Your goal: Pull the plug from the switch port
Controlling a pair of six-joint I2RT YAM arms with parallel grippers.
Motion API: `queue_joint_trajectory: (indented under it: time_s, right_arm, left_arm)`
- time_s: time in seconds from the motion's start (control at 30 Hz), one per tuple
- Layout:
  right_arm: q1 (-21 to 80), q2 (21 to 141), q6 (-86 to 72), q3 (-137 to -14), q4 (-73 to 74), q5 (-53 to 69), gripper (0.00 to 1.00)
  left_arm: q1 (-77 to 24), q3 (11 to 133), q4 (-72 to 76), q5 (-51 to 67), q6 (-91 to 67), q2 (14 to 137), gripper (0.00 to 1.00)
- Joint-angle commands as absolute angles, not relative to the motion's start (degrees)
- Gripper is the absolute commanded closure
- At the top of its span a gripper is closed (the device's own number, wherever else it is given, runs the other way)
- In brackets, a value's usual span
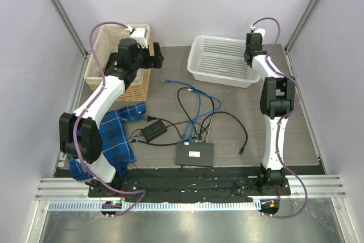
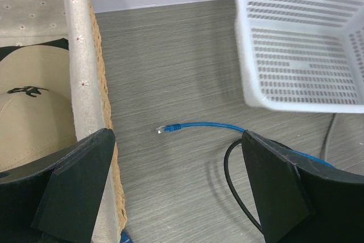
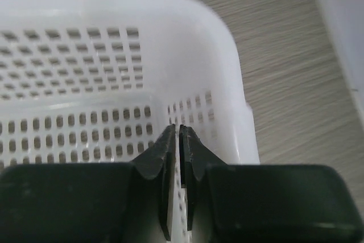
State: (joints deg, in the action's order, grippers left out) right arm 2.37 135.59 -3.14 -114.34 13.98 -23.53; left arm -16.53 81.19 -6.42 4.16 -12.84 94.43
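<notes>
Left tool (image 2: 176, 138) is gaping wide beside the wicker basket (image 2: 85, 83); right tool (image 3: 177, 130) is nearly closed on the rim of the white plastic basket (image 3: 216, 55).

Wicker basket (image 1: 139, 88) far left, white perforated bin (image 1: 219, 77) far right — plaid cloth (image 1: 116, 132) nearer.

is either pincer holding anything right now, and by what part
The white basket is held. The left pincer is open and empty; the right pincer is almost shut over the white basket, gripping its rim.
</notes>
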Motion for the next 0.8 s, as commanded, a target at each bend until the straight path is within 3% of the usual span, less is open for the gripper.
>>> queue_joint_trajectory:
  time_s: [0.0,0.17,0.23,0.27,0.33,0.37,0.53,0.67,0.77]
  right_arm:
    - [-4.7,132.3,-1.4,-112.7,8.7,-30.6,0.86]
    - [-8.1,130.3,1.3,-112.1,7.0,-29.3,0.85]
    - [-7.7,127.7,1.9,-112.8,9.4,-18.4,0.79]
    - [-7.0,126.8,3.8,-112.9,10.7,-13.1,0.63]
    - [-5.2,123.6,6.2,-112.4,14.4,-0.9,0.47]
    - [-3.1,122.4,7.7,-112.0,15.8,3.3,0.32]
    - [2.5,112.7,20.3,-101.0,19.9,17.8,0.04]
    - [6.8,110.8,27.7,-94.5,20.3,12.0,0.03]
    - [7.1,114.0,27.2,-96.4,20.7,6.1,0.03]
  left_arm:
    - [-16.7,80.9,-4.7,5.4,-12.1,93.2,0.0]
    - [-16.8,80.3,-4.7,8.5,-12.3,93.6,0.01]
    - [-16.8,80.2,-5.1,11.2,-11.7,94.0,0.01]
    - [-16.7,80.3,-5.4,12.1,-11.3,94.3,0.02]
    - [-16.9,80.2,-6.2,12.8,-10.1,94.5,0.03]
    - [-16.9,80.2,-6.3,12.7,-9.9,94.4,0.03]
    - [-16.9,79.6,-6.7,12.7,-8.6,93.7,0.03]
    - [-16.9,78.7,-6.7,12.8,-8.9,93.1,0.04]
    - [-16.9,77.8,-6.4,13.0,-9.0,92.5,0.04]
